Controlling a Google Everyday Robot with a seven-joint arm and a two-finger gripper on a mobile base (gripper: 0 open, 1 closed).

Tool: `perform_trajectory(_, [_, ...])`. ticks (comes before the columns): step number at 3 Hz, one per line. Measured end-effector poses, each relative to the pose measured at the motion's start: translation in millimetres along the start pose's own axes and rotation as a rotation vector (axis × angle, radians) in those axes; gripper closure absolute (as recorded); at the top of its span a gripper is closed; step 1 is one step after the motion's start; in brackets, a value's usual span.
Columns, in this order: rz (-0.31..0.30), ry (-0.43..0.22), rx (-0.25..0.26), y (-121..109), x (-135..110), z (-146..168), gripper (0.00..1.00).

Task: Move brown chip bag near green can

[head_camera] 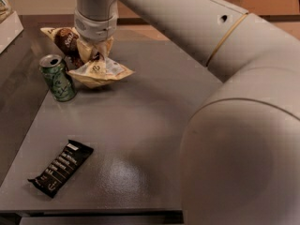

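The brown chip bag [101,71], crinkly cream-yellow with a dark brown panel, lies crumpled at the far left of the grey table [140,125]. Its lower edge rests on the table just right of the green can [58,78]. The can stands upright with its silver top open. My gripper [95,53] comes down from above onto the middle of the bag and is opening on it, with the bag bunched up around the fingers. The bag and the can are almost touching.
A small flat black bar with white lettering [61,167] lies near the table's front left corner. A white box [7,18] stands at the far left edge. My large arm fills the right side of the view.
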State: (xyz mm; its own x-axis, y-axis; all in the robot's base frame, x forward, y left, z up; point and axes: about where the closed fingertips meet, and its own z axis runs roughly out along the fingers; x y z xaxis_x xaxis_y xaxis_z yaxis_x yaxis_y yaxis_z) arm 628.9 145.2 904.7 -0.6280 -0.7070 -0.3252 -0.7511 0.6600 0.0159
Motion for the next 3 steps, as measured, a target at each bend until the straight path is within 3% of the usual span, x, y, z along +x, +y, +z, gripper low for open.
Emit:
perform_trajectory(1, [-0.001, 0.0, -0.001, 0.7, -0.7, 2.1, 0.12])
perform_trajectory(2, [-0.003, 0.0, -0.002, 1.4, -1.3, 3.8, 0.0])
perform_trajectory(3, [-0.003, 0.0, -0.002, 1.4, -1.3, 3.9, 0.0])
